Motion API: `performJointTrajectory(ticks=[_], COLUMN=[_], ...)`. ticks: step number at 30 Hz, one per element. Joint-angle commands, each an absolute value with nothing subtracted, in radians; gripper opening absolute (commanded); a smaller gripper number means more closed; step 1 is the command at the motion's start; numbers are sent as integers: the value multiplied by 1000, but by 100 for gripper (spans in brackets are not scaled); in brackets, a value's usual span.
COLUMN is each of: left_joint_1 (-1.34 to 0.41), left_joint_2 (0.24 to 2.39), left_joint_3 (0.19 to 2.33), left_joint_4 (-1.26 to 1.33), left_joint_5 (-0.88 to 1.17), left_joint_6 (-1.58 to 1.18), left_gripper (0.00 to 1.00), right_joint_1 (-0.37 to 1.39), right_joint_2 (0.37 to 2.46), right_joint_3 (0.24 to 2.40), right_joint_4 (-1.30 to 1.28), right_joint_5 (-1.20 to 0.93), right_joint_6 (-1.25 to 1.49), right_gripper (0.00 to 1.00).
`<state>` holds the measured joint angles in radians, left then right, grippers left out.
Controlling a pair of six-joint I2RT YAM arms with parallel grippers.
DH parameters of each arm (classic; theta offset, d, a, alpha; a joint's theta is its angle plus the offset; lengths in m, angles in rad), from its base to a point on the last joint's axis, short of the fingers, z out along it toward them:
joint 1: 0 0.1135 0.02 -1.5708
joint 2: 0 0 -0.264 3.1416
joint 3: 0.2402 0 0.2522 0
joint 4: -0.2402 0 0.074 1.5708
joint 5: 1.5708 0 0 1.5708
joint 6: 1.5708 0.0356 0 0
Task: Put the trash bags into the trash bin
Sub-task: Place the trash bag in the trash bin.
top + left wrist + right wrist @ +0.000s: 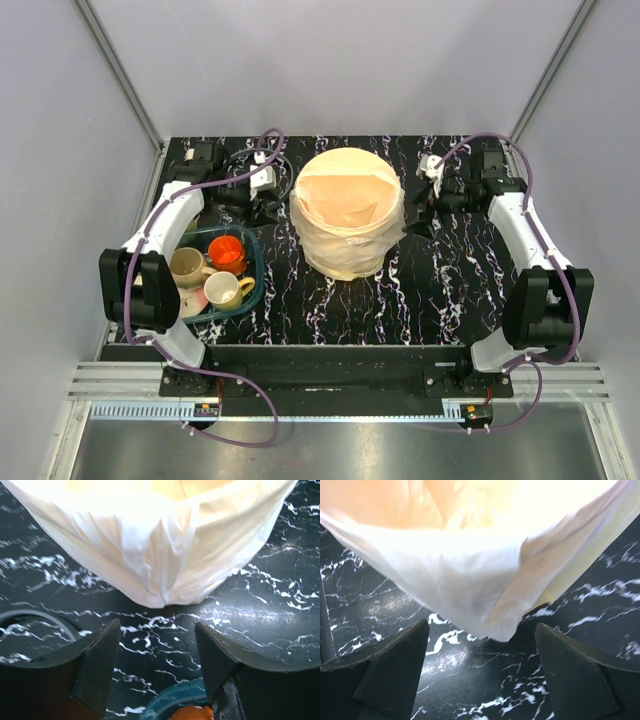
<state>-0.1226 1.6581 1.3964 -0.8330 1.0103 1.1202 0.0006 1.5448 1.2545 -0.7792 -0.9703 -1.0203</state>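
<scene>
Left fingers (97, 667) stood apart | right fingers (395, 672) stood apart | thin whitish plastic trash bag (345, 215) draped the round cream-yellow bin (559, 582) | risk: loose hem could snag a finger and slip off

Left end effector (157, 625): jaws apart, gripping nothing. Right end effector (481, 625): jaws wide, likewise. Left arm (165, 225) and right arm (522, 225) extend forward, elbows outward.

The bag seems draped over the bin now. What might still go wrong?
The trash bag hangs in loose folds and neither open gripper holds it, so it may slip. The left gripper and right gripper sit by its drooping corners; retreating might snag them. The left arm could bump the nearby teal tray.
</scene>
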Motion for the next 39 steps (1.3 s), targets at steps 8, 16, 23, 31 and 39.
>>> performJointTrajectory(ticks=[8,16,23,31,39], left_joint_1=[-219,-244,-250,-262,-359], left_joint_2=[1692,1726,1769,1756,1600], left_joint_3=[1462,1384,1353,1295,1204], left_joint_4=[-546,-569,-647,-653,-815], left_joint_5=[1106,1089,1023,1017,1017], left_joint_6=[925,975,1048,1078,1183], left_gripper=[60,0,0,0,1], right_joint_1=[67,78,78,77,29], right_joint_2=[1652,1664,1689,1715,1715], right_joint_3=[1408,1324,1250,1181,1270], right_joint_4=[-716,-715,-721,-677,-725], right_joint_5=[-1036,-1031,-1029,-1012,-991], right_joint_6=[-942,-996,-977,-921,-891], right_gripper=[67,0,0,0,12])
